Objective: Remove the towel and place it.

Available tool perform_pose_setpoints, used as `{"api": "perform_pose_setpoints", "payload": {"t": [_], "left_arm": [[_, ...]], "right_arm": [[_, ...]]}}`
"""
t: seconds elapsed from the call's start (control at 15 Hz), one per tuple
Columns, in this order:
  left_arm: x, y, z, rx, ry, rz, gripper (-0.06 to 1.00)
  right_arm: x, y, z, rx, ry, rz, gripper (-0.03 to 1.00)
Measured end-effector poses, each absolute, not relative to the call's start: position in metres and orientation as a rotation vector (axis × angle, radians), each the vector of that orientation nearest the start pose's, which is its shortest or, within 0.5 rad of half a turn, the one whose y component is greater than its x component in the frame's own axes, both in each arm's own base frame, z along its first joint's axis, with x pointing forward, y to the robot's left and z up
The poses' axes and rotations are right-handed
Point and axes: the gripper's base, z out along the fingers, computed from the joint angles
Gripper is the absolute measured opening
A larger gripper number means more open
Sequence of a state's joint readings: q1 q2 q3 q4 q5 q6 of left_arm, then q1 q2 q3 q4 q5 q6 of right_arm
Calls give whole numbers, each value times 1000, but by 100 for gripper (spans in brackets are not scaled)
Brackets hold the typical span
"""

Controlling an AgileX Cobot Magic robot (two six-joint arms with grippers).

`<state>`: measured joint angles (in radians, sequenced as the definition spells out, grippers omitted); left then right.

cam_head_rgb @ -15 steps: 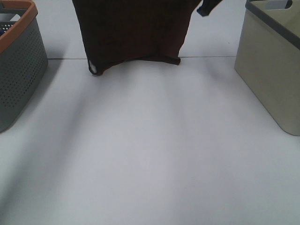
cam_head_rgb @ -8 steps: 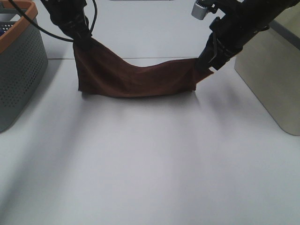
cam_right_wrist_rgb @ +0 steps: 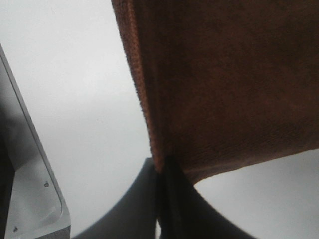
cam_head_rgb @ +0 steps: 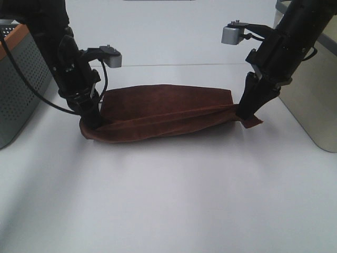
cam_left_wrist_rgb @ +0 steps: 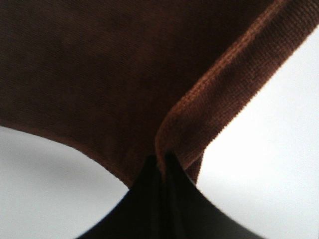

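Note:
The towel [cam_head_rgb: 166, 113], a dark reddish-brown cloth, has its far part on the white table [cam_head_rgb: 168, 200], its near edge held up between my two grippers. My left gripper [cam_head_rgb: 90, 122] is shut on its left corner, above the table. My right gripper [cam_head_rgb: 245, 113] is shut on its right corner, also above the table. In the left wrist view the closed fingertips [cam_left_wrist_rgb: 162, 167] pinch the stitched edge of the towel [cam_left_wrist_rgb: 99, 74]. In the right wrist view the closed fingertips [cam_right_wrist_rgb: 163, 167] pinch the towel's [cam_right_wrist_rgb: 229, 79] edge. The white tag is hidden.
A grey perforated basket with an orange rim [cam_head_rgb: 21, 84] stands at the left edge. A beige bin with a grey rim [cam_head_rgb: 310, 89] stands at the right, close to my right arm; its corner shows in the right wrist view [cam_right_wrist_rgb: 30, 199].
Both grippers have come down and toward the front with the towel. The towel hung high, then sagged between them, and now is being laid down, its far part on the table and its near edge still held up.

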<state>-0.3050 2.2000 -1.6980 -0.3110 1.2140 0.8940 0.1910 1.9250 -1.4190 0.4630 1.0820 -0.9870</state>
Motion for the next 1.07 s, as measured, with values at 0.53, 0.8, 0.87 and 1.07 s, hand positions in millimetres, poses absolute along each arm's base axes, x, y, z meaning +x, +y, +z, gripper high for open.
{"api": "perform_pose_setpoints", "payload": {"t": [0.53, 0.8, 0.87, 1.07], "left_arm": [[377, -149, 127, 1782, 2631, -565, 0], [377, -147, 127, 1831, 2615, -529, 1], [377, -147, 127, 1831, 2615, -529, 2], [377, -147, 127, 1831, 2615, -529, 4]], "right_arm": [[335, 106, 151, -1298, 2746, 720, 0], [334, 104, 150, -1242, 2804, 705, 12], [334, 104, 150, -1190, 2837, 705, 24], [334, 104, 150, -993, 2946, 709, 55]]}}
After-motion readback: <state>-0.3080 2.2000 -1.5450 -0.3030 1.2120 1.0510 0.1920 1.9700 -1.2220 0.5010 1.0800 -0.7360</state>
